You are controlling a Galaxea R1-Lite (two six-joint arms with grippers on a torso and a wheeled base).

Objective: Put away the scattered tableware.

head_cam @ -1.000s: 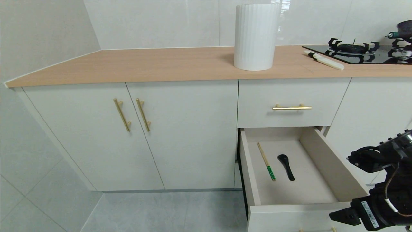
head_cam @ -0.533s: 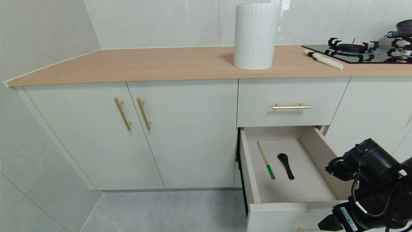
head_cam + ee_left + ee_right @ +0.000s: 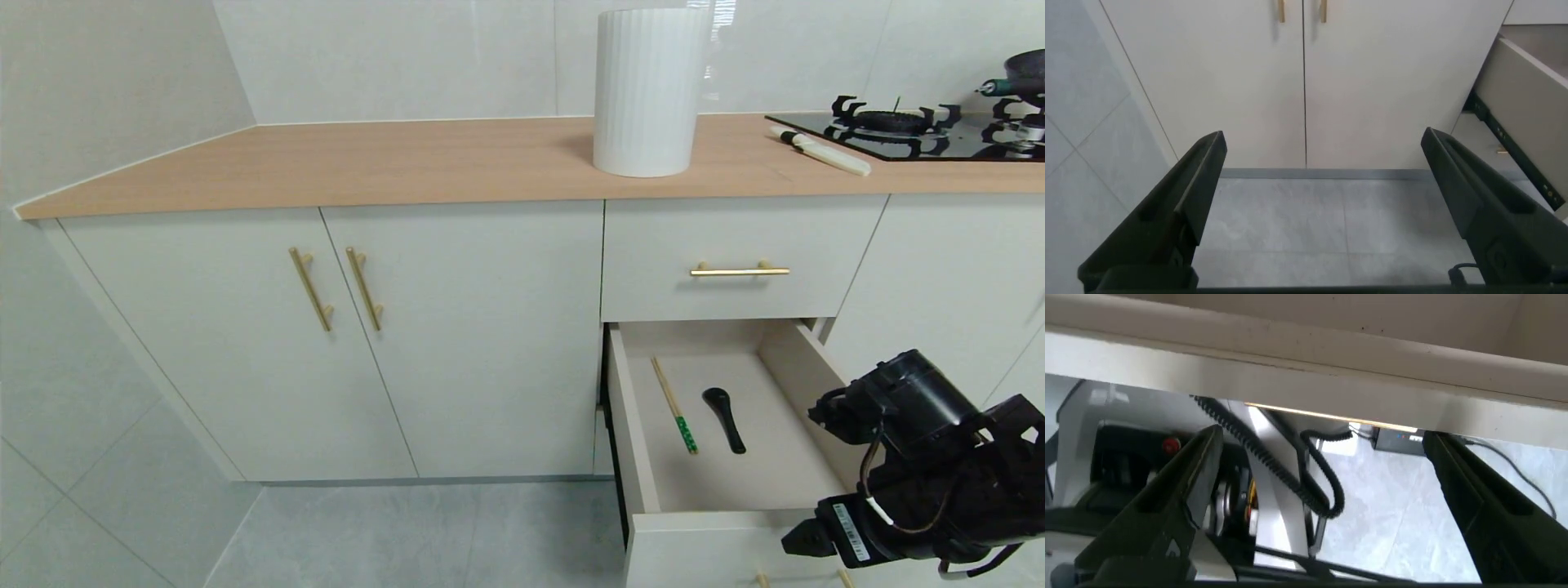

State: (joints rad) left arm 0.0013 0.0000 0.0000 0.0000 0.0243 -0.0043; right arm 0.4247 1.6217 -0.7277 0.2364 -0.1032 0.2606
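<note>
The lower drawer (image 3: pixel 635 441) stands pulled out. Inside it lie a pair of wooden chopsticks (image 3: pixel 674 407) with green ends and a black spoon (image 3: pixel 725 419), side by side. My right arm (image 3: pixel 906 482) hangs low at the drawer's front right corner. In the right wrist view my right gripper (image 3: pixel 1323 437) is open, its fingers spread wide just under the drawer front (image 3: pixel 1306 359), where a thin gold strip (image 3: pixel 1323 415) shows. My left gripper (image 3: pixel 1323 139) is open and holds nothing, facing the cabinet doors (image 3: pixel 1306 73) low over the floor.
On the wooden countertop (image 3: pixel 367 163) stand a tall white ribbed container (image 3: pixel 649 90) and a cream-coloured knife-like utensil (image 3: pixel 820 152) beside the black gas hob (image 3: pixel 906 131). The upper drawer (image 3: pixel 739 261) is closed. Grey tiled floor (image 3: pixel 367 539) lies left of the open drawer.
My right arm has swung left and down, from beside the drawer to its front right corner. The chopsticks and the spoon lie as before.
</note>
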